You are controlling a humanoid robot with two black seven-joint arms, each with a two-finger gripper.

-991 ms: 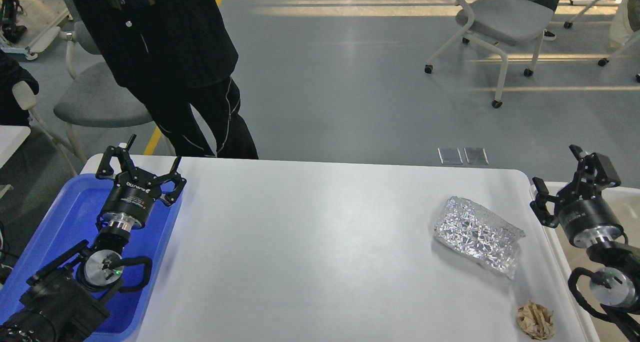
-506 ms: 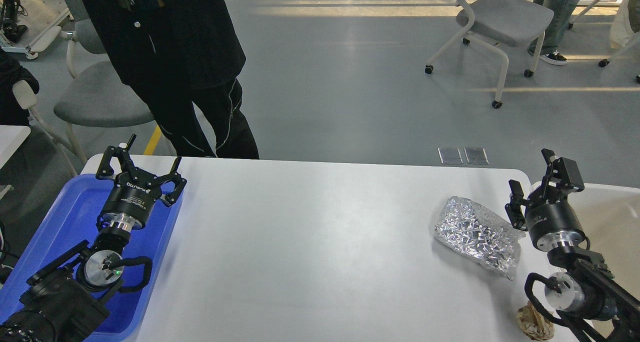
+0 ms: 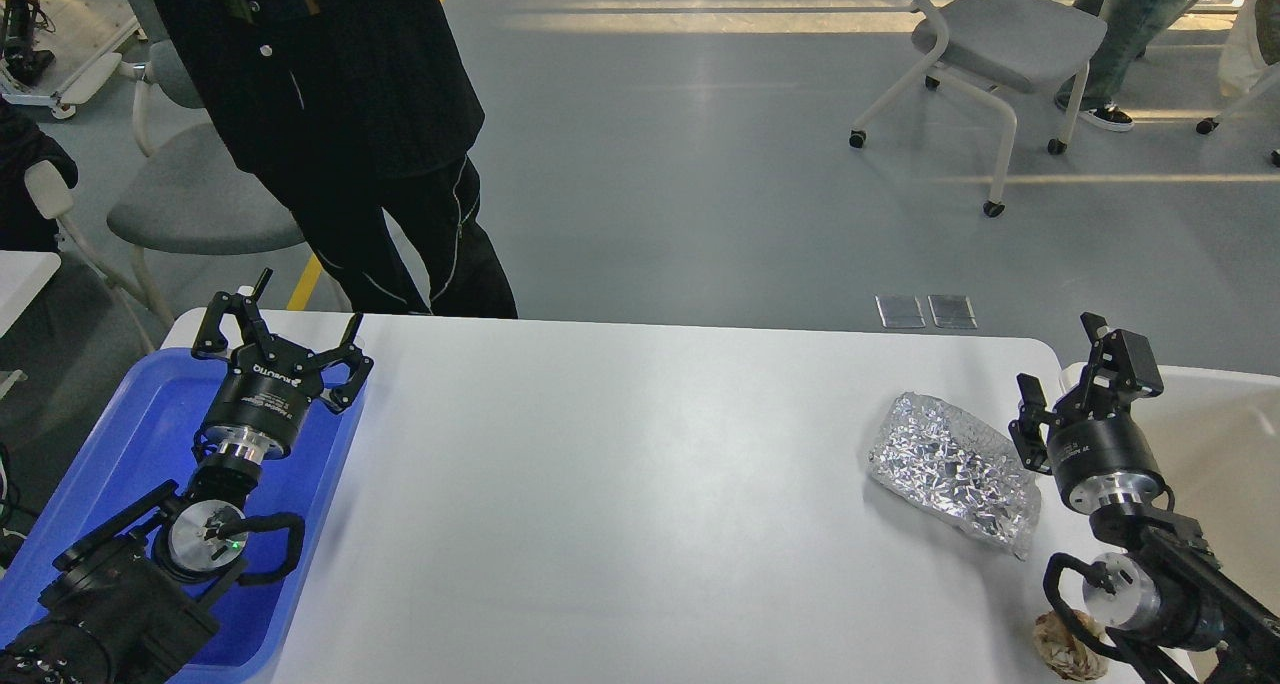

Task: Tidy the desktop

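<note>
The white desktop (image 3: 620, 484) fills the middle of the head view. A crumpled silver foil bag (image 3: 950, 469) lies on it at the right. A crumpled brown paper ball (image 3: 1062, 652) lies near the front right corner, partly hidden by my right arm. My right gripper (image 3: 1070, 369) is open and empty, just right of the foil bag's far end, over the desktop's right edge. My left gripper (image 3: 283, 326) is open and empty, above the far edge of the blue tray (image 3: 130, 434).
A beige bin (image 3: 1215, 444) stands beside the desktop's right edge. A person in black (image 3: 340, 114) stands behind the far left corner. Grey chairs (image 3: 1000, 34) stand on the floor beyond.
My right arm has swung left from over the beige bin to the desktop's right edge beside the foil bag, now covering part of the paper ball. The left arm has not moved.
</note>
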